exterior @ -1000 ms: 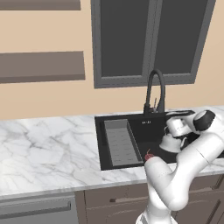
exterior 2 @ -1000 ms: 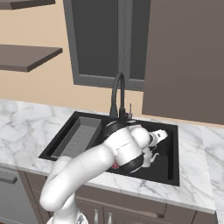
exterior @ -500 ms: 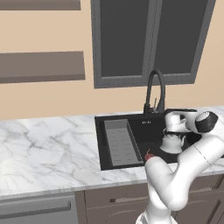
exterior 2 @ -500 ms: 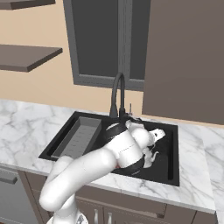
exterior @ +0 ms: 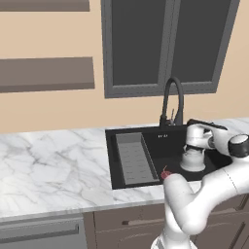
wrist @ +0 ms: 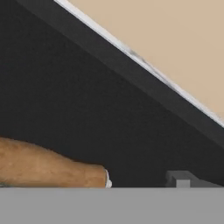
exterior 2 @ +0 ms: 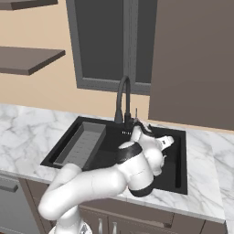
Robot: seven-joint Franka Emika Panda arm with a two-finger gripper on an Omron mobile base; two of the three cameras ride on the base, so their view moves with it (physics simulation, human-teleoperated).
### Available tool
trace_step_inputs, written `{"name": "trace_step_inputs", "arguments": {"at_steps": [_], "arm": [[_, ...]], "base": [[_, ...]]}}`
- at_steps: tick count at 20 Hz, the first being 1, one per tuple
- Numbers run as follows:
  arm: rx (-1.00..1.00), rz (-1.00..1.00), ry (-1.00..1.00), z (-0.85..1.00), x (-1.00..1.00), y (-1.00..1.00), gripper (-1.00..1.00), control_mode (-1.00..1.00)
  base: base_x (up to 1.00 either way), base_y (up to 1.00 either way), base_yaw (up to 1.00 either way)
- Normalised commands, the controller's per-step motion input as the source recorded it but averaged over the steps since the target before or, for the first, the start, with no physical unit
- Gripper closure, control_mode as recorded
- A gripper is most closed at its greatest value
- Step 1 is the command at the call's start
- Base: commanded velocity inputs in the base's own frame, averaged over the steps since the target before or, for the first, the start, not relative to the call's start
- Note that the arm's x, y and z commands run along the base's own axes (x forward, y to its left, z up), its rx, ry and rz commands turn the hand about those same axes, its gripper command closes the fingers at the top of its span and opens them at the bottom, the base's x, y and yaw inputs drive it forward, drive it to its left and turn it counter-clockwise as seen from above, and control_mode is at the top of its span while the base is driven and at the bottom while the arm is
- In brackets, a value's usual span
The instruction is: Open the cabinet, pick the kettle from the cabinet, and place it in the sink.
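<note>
Down on the sink [exterior: 127,181] floor, at four o'clock from the tap [exterior: 172,99], sits the kettle [exterior: 193,160] — rigid, smooth, likely slippery metal, best taken by its brown arched handle [wrist: 48,168] — under the wide-open, empty gripper [exterior: 190,145].

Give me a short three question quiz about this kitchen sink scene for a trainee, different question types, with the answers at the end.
1. True or false: the kettle sits inside the sink.
2. Multiple choice: the ribbed grey tray lies in which part of the basin, seen from the left base view? A left, B right, C outside on the counter.
3. Fill in: the gripper above the kettle stands ____.

Key: 1 true; 2 A; 3 open.
</note>
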Motion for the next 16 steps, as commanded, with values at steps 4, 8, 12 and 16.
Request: {"name": "trace_step_inputs", "arguments": {"at_steps": [4,8,12,16], "arm": [[0.00,-0.03,-0.13,-0.18,-0.15,0.09,-1.00,-1.00],[0.00,-0.04,-0.11,-0.20,-0.16,0.02,-1.00,-1.00],[0.00,-0.06,-0.09,-0.21,-0.18,0.00,-1.00,-1.00],[0.00,-0.07,-0.03,-0.20,-0.12,0.00,-1.00,-1.00]], "base": [[0.00,0.00,0.00],[0.00,0.00,0.00],[0.00,0.00,0.00],[0.00,0.00,0.00]]}}
